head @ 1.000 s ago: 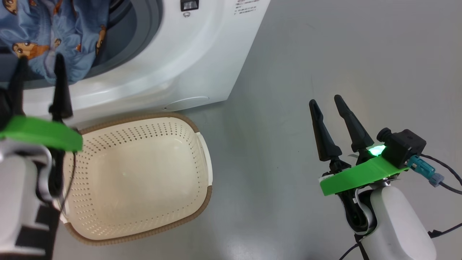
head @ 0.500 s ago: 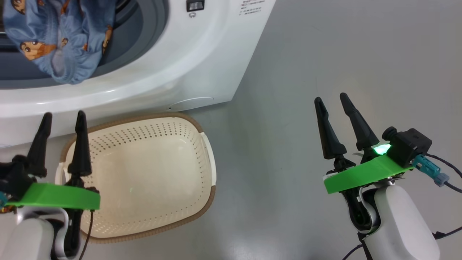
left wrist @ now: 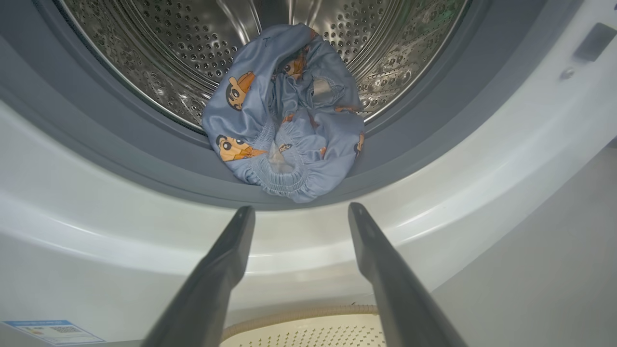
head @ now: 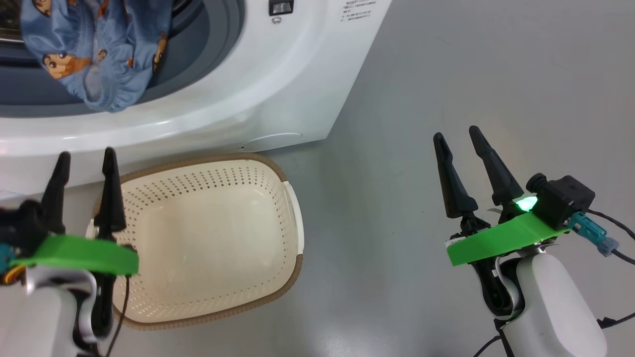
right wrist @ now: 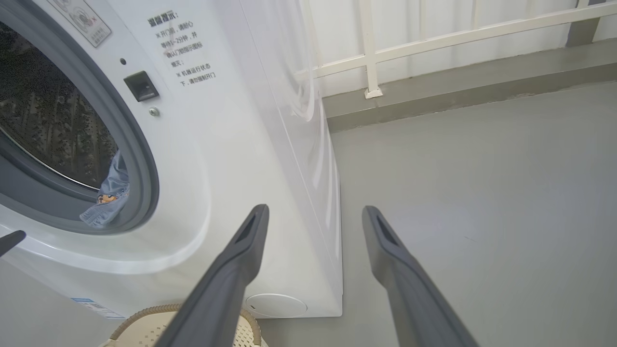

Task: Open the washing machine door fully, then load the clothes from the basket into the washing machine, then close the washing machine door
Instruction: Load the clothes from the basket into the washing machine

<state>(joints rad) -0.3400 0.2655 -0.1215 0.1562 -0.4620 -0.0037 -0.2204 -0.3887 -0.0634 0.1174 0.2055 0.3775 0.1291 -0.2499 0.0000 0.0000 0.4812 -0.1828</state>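
One blue fabric garment printed with small orange-brown cartoon figures (left wrist: 284,120) lies bunched at the mouth of the big white front-loading washing machine (head: 278,84). Its upper part sits inside the perforated steel drum (left wrist: 168,48), and its gathered hem droops over the grey rubber gasket (left wrist: 120,149) toward the white front. In the head view the frame edge cuts off the top of the garment, and in the right wrist view just a sliver of it peeks past the gasket. Whether more cloth lies under or behind it I can't make out.

The small cream plastic basket with perforated sides and a brown woven-look rim (head: 292,267) sits on the grey floor (head: 446,64) right against the machine's front, its pale bottom showing. Its left end is hidden behind the left arm.

Left pincer (head: 86,153) hovers over the basket's left edge, just below the machine's front, fingers spread with nothing between them. Right pincer (head: 457,133) hangs well off to the right over the floor, likewise spread wide and holding nothing.

A blue label sticker (left wrist: 48,331) low on the machine is partly cut off, its print too small to read.
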